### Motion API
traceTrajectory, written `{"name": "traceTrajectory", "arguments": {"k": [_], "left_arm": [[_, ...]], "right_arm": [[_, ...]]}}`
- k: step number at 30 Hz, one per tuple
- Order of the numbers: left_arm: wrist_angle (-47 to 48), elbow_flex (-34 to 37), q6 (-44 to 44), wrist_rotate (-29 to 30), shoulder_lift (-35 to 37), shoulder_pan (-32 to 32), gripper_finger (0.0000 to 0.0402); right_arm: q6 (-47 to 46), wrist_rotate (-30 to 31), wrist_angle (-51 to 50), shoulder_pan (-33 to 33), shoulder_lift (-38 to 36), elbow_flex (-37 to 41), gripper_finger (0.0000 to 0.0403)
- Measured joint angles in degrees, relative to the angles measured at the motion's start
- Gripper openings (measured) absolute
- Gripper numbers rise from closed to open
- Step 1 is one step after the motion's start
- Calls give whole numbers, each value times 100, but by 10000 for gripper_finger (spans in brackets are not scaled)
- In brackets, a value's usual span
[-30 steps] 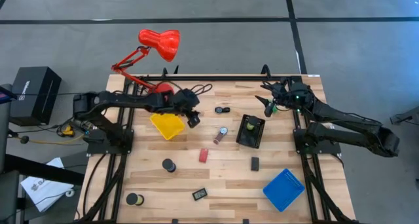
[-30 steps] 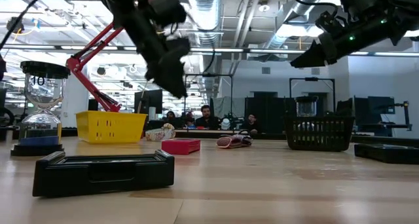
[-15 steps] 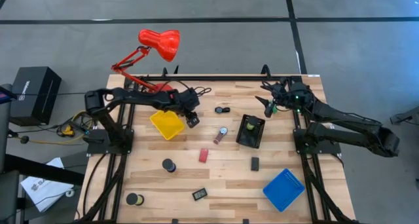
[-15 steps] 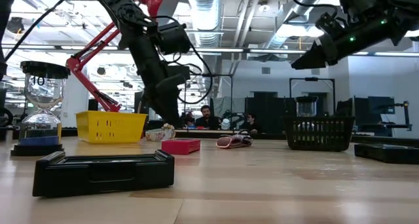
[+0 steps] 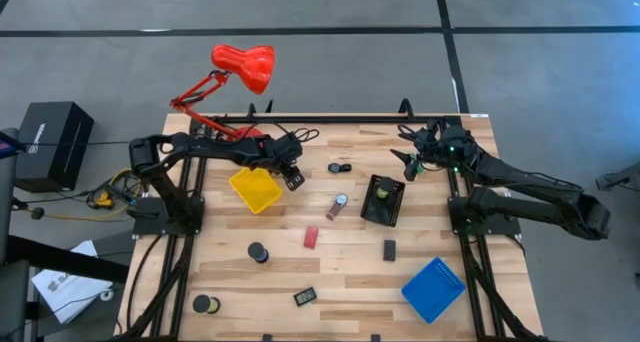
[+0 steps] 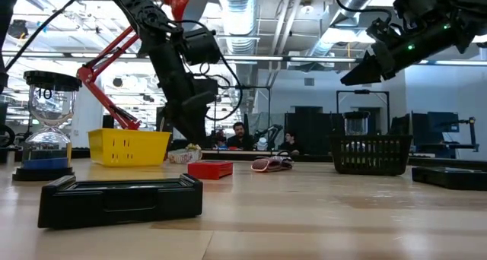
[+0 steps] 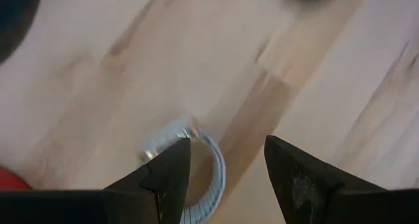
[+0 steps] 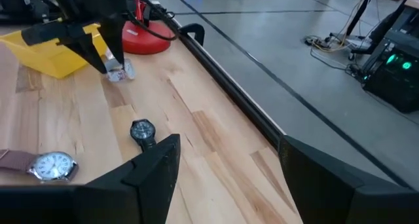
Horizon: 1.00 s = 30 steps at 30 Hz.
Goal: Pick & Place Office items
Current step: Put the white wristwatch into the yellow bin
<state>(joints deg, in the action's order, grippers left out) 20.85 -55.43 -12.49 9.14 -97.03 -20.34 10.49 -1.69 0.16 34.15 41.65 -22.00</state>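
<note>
The left gripper (image 7: 226, 168), fingers half open, straddles a blurred silvery item (image 7: 200, 168); its lower edge is cut off.

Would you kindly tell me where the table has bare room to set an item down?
Bare wood lies between the black disc and the yellow tray, and right of the red block. It is crowded around the left gripper and the black basket.

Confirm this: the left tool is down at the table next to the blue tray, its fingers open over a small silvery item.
Not the blue tray: the high view shows the left tool beside the yellow tray. The rest holds: its fingers are open over the small silvery item.
</note>
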Motion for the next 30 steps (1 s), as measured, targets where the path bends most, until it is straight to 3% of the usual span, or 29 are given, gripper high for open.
{"name": "traceTrajectory", "arguments": {"k": [14, 19, 25, 30], "left_arm": [[153, 6, -43, 3, 165, 108, 190], [165, 17, -477, 12, 216, 0, 190], [106, 412, -881, 7, 205, -31, 190], [-360, 635, -661, 76, 201, -26, 190]], "right_arm": [[-1, 2, 0, 0, 0, 0, 249], [-1, 0, 3, 0, 0, 0, 249], [-1, 2, 7, 0, 0, 0, 249], [43, 1, 16, 0, 2, 0, 249]]}}
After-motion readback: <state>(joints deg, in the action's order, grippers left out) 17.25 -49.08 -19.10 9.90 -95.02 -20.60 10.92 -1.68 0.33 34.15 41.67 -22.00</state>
